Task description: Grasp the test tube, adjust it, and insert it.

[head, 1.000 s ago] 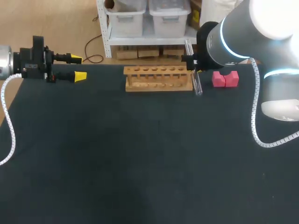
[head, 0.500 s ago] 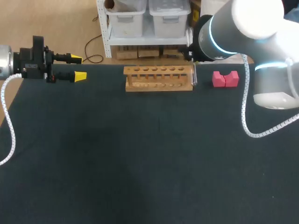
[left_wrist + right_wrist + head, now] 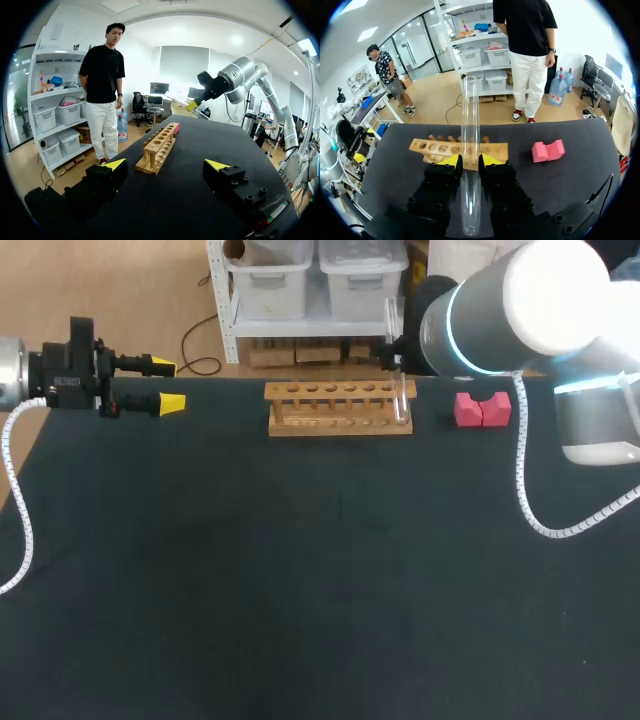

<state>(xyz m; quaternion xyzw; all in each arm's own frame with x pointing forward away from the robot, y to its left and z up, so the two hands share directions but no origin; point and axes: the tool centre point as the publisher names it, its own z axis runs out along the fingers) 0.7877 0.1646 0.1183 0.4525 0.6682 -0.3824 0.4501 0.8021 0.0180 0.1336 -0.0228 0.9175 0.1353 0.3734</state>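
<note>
A clear glass test tube [image 3: 469, 150] stands upright between the yellow fingertips of my right gripper [image 3: 470, 161], which is shut on it. In the head view the test tube [image 3: 398, 390] hangs at the right end of the wooden rack [image 3: 340, 407], its lower end in front of the rack's last holes; my right arm [image 3: 490, 315] hides the fingers there. The rack [image 3: 445, 148] lies just ahead of the right gripper. My left gripper [image 3: 167, 385] stands open at the table's far left edge, well away from the rack [image 3: 160, 146], nothing between its fingers.
A pink notched block [image 3: 483, 408] sits to the right of the rack, close to my right arm; it also shows as the pink block [image 3: 548, 150] ahead of the right gripper. The black table [image 3: 320, 570] stretches out in front of the rack.
My right arm has shifted left, carrying the tube from just past the rack's right end to over its rightmost holes. The left arm has stayed where it was.
</note>
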